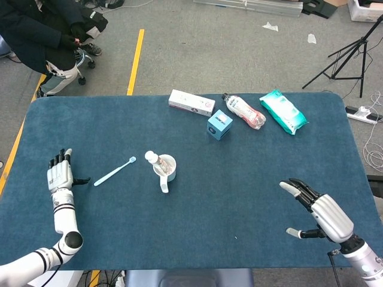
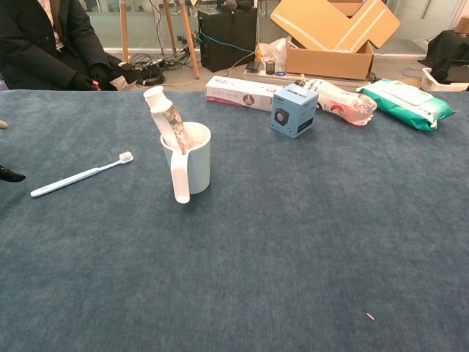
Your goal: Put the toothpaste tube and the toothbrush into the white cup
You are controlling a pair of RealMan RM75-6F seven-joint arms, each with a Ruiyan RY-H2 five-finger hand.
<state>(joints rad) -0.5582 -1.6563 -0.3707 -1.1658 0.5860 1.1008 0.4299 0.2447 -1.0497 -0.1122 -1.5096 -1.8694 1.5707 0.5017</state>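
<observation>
The toothpaste tube [image 2: 165,116] is already stood in the white cup [image 2: 192,165] at mid-worktop; the toothbrush [image 1: 114,171] is left flat just left of the cup. It should be pinched mid-handle by the left hand [image 1: 58,177], whose fingers are spread and empty beside the handle end, then tipped upright over the rim. The right hand [image 1: 320,216] is held open and empty, near right; no writing can be read.

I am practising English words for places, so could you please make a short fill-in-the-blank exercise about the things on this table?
1. The toothpaste tube stands inside the white ____.
2. The toothbrush lies on the table, to the ____ of the white cup in the head view.
3. The left hand holds ____.
4. The blue box stands between the white carton and the ____.

Missing words: cup; left; nothing; bottle
</observation>
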